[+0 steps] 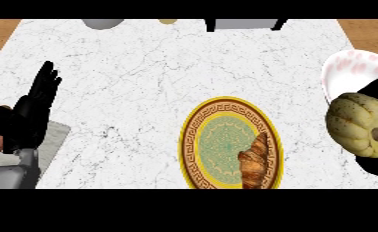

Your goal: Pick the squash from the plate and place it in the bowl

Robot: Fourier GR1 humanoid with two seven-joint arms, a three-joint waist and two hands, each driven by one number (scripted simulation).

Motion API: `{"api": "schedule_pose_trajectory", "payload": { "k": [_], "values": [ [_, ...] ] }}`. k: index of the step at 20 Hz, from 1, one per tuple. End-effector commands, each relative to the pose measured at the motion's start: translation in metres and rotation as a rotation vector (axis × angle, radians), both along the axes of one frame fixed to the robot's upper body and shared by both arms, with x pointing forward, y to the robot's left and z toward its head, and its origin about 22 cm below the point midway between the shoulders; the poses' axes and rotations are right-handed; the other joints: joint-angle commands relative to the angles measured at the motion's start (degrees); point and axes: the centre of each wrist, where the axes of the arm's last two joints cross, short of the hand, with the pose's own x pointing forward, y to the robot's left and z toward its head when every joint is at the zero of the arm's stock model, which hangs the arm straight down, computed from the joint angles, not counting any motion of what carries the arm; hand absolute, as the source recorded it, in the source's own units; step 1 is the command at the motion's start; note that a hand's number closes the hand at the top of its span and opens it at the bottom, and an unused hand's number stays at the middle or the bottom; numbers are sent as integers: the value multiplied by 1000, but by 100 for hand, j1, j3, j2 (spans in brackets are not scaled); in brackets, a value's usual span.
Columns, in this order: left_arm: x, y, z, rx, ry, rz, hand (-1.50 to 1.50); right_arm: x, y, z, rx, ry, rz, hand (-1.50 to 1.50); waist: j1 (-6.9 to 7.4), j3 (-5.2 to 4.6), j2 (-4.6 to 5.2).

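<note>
The right hand (367, 87) is mostly hidden: only dark patches show above and below the squash (356, 124) at the 3 o'clock edge. Its fingers appear wrapped round the squash, which is off the plate and cut off by the right border. Behind the squash, the white bowl with pink marks (341, 71) is partly covered and also cut by the border.

The left hand (35, 107) stands at 9 o'clock, fingers straight and released, pointing toward 12 o'clock, holding nothing. Its grey forearm (16, 172) enters from 7 o'clock.

The yellow-rimmed plate (201, 141) lies at 5 o'clock and carries a croissant (255, 161) on its right part. The marble counter (148, 76) is bare across its centre. Grey items at the 12 o'clock edge are cut off and cannot be identified.
</note>
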Motion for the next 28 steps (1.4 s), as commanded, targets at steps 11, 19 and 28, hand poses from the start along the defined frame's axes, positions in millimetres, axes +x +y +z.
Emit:
{"api": "schedule_pose_trajectory", "payload": {
  "k": [11, 19, 28],
  "values": [
    [5, -24, 20, 6, -8, -47, 0, 51, -105, -13, 201, 3, -49, 150, 193, 5, 41],
    [10, -18, 22, 1, -5, -53, 0, 105, -160, -59, 190, 4, -65, 150, 236, 5, 54],
    [13, -14, 15, -10, -15, -65, 0, 129, -198, -95, 160, 331, -245, 150, 302, 4, 75]
  ]
}}
